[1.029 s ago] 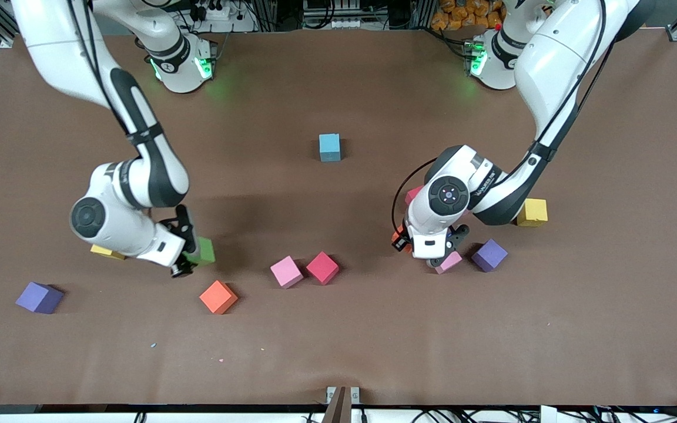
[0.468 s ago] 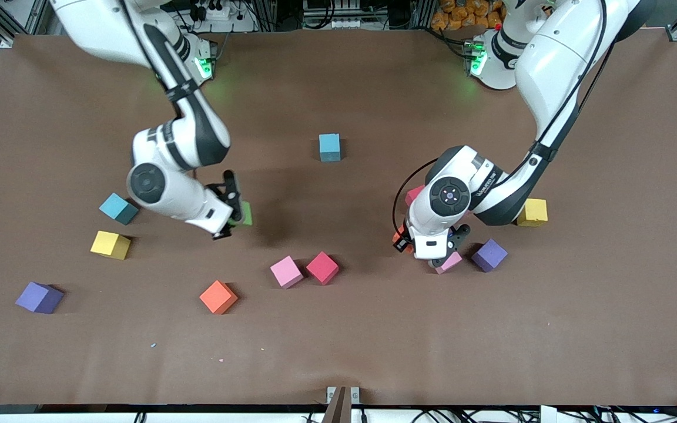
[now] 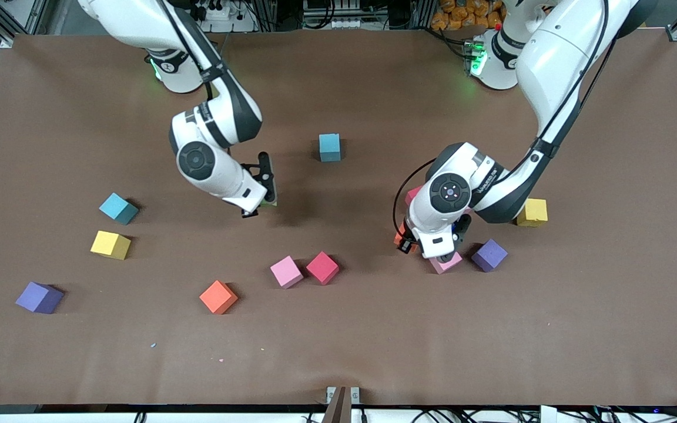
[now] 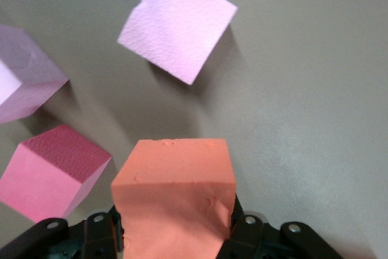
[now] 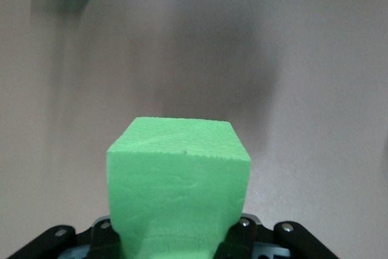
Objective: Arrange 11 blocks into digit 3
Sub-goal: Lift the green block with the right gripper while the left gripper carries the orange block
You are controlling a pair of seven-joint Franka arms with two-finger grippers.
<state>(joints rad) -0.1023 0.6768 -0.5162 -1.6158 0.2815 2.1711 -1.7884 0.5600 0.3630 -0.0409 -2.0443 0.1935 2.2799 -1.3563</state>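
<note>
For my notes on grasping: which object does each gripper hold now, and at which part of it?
The left gripper holds an orange block by two opposite side faces. The right gripper holds a green block the same way.

We see a green cube [image 5: 179, 183] clamped in the right end effector [image 3: 259, 202], an orange cube [image 4: 174, 201] in the left end effector [image 3: 426, 249], other cubes scattered flat around them.

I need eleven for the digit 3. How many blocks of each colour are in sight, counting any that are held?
blue blocks: 2
yellow blocks: 2
purple blocks: 2
pink blocks: 2
red blocks: 3, two partly hidden
orange blocks: 2, one held
green blocks: 1, held
Total: 14
</note>
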